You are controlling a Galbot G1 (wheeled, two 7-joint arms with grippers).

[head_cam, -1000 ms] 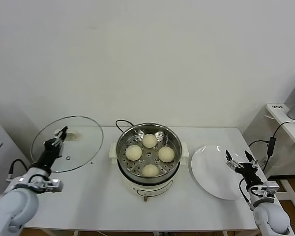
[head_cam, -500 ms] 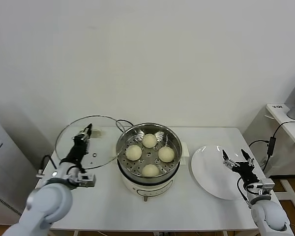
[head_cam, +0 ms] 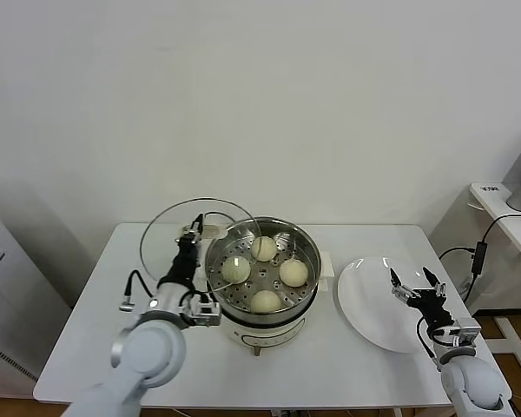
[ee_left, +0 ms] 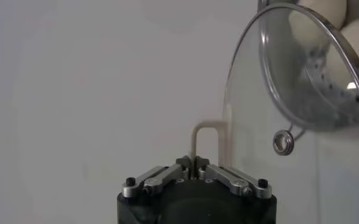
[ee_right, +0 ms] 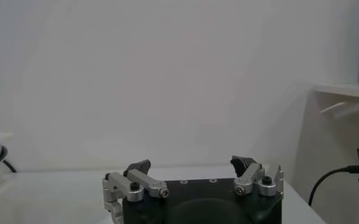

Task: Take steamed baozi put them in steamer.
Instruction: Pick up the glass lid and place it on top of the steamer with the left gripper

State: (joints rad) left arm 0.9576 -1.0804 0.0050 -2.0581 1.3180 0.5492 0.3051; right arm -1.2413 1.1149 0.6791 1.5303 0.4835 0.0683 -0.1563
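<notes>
While four buns (head_cam: 262, 274) sit in steamer (head_cam: 308, 261), glass lid (head_cam: 200, 246) is held by handle in clamped left gripper (head_cam: 191, 238), overlapping steamer's left rim. Right gripper (head_cam: 414, 287) is spread wide, empty, over plate (head_cam: 369, 304).

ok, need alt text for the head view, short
The left gripper, shut on the handle of a glass lid, holds the lid tilted at the left rim of a steel steamer with four baozi inside, on a white table. At right, the open right gripper hovers over an empty white plate.
</notes>
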